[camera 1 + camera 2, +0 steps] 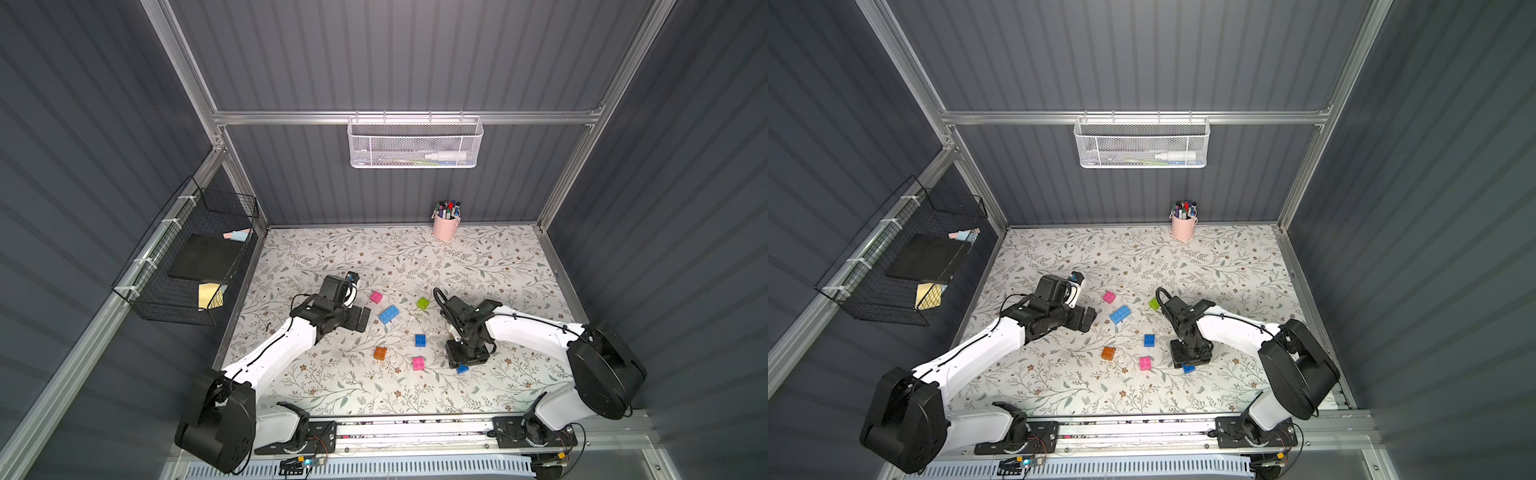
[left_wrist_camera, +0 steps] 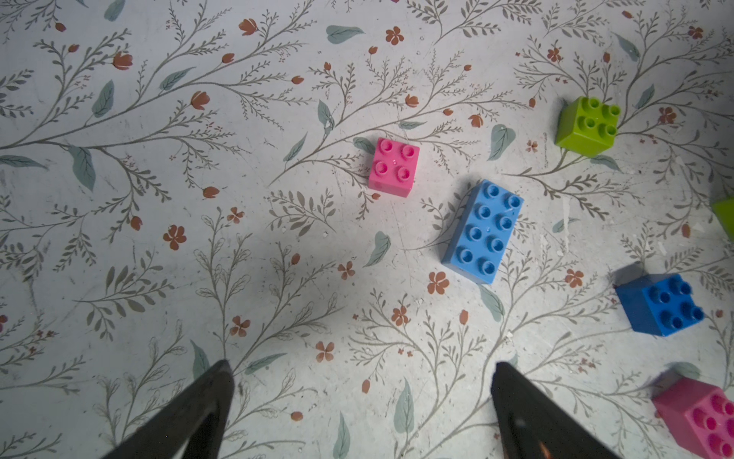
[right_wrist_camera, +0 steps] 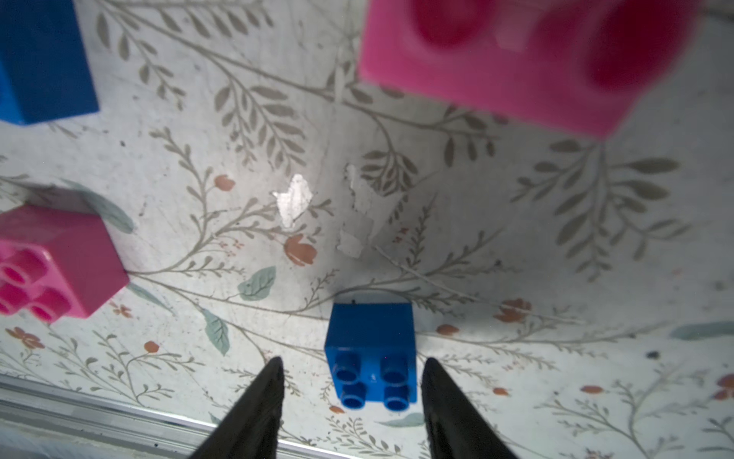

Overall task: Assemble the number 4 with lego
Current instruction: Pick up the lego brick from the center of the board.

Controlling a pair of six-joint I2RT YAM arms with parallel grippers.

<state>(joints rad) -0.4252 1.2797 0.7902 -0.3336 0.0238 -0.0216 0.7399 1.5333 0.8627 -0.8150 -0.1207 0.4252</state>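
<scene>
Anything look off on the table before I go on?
Only wear: the floral table cover has whitish peeled patches near the blue brick that the right tool straddles. The other bricks lie apart, none joined.

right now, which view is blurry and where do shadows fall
right wrist view: the pink brick nearest the lens is badly out of focus, the small blue brick sharp; left wrist view: sharp except for the gripper fingers, with a soft shadow across the floral mat.
</scene>
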